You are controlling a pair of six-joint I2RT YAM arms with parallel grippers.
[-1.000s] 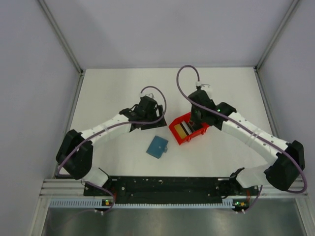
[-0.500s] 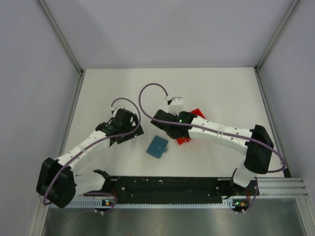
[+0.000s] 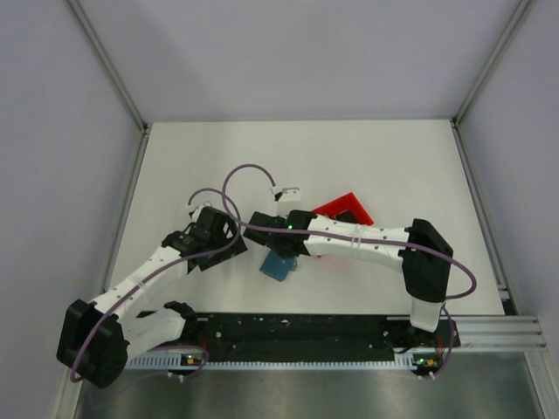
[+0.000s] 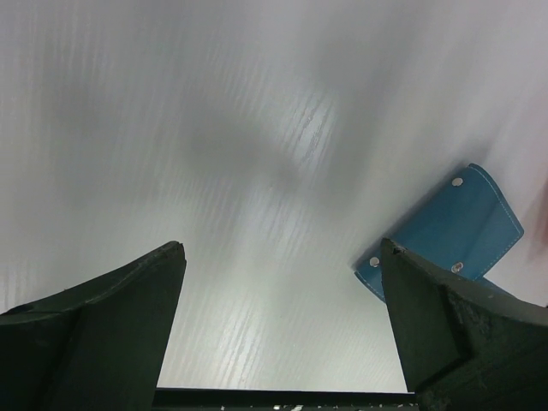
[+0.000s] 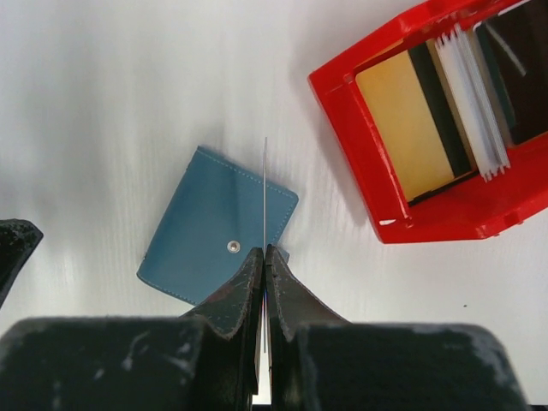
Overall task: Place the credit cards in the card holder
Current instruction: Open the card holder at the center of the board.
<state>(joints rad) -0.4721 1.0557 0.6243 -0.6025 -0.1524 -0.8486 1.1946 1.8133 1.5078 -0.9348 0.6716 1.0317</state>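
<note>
- Fingers [image 4: 103, 321] of the left gripper [image 4: 282, 248] are spread wide with nothing between them. Only the bare white table [image 4: 257, 128] shows in the gap.
- From the top camera, the left gripper [image 3: 225, 244] sits low over the table [image 3: 393, 166], left of centre. It is just left of the card holder [image 3: 275, 266] and apart from it.
- The card holder lies flat on the table near the middle, closed and turned at an angle.
- In the left wrist view, the teal-blue card holder [image 4: 449, 227] lies at the right. Small metal snaps show on it, and the right finger hides part of it.
- The right gripper [image 5: 265, 253] has its jaws pressed together on one thin credit card [image 5: 265, 193]. The card is seen edge-on as a pale line, so I cannot tell its colour.
- That card stands over the right part of the card holder [image 5: 210, 231]. The pictures do not show whether it touches the holder.
- Seen from above, the right gripper [image 3: 281, 251] hangs directly over the card holder's far edge.
- A red bin [image 5: 445, 218] sits to the right of the card holder, near it but apart.
- The remaining credit cards [image 5: 402, 128] stand on edge inside the bin: a gold one, a black one, a white stack and further dark ones.
- In the top view, the right arm partly covers the red bin [image 3: 354, 208].
</note>
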